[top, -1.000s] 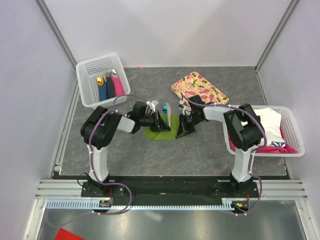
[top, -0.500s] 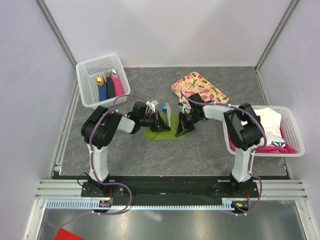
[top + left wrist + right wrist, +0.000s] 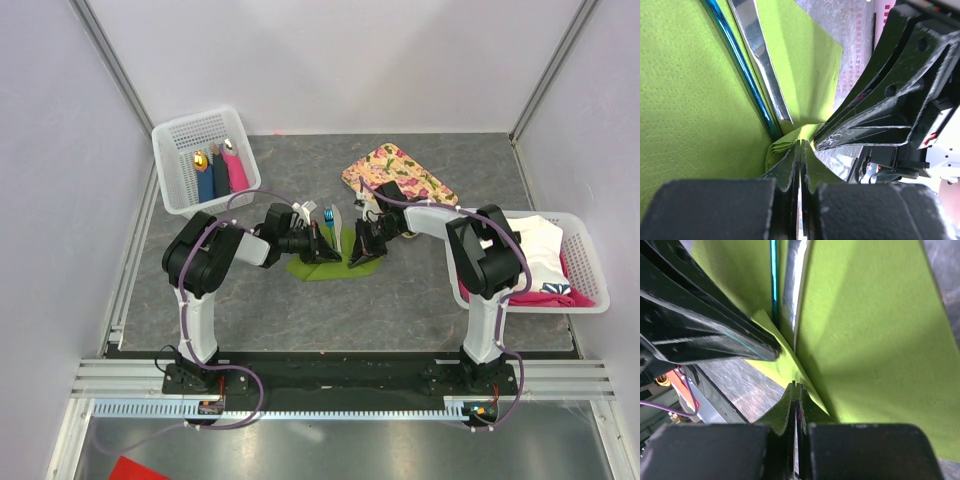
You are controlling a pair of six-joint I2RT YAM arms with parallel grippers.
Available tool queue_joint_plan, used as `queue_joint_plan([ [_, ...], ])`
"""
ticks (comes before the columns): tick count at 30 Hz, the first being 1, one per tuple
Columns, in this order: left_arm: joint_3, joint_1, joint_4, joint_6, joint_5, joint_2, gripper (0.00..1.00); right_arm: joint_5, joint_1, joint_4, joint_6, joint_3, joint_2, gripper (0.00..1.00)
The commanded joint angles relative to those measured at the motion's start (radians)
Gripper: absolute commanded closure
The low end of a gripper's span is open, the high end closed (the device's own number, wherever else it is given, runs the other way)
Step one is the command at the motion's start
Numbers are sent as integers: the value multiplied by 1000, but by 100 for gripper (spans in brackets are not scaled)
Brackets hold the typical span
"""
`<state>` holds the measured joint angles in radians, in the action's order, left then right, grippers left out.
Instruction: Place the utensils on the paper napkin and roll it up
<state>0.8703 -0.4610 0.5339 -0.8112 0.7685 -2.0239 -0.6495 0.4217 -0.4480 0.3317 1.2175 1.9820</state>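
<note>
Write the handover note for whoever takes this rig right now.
Left end effector: shut, pinching a folded edge of the napkin.
Right end effector: shut on the napkin too, close beside the left one.
Utensils: blue utensil and silver utensil lie side by side on the napkin, mid-table.
Done: utensils placed; napkin edge gathered up at their near ends.
Left: roll the napkin around them; no roll formed yet.
</note>
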Motion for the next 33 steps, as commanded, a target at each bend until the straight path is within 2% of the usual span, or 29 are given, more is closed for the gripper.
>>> queue_joint_plan([
  [1,22,1,14,9,5,-2,98,-13,2,23,15,57,23,99],
  [18,52,1,9,10,9,19,98,74,2,17,-10,68,83,100],
  [33,55,19,29,-14,0,-42,98,57,-1,-7,-10,74,57,100],
])
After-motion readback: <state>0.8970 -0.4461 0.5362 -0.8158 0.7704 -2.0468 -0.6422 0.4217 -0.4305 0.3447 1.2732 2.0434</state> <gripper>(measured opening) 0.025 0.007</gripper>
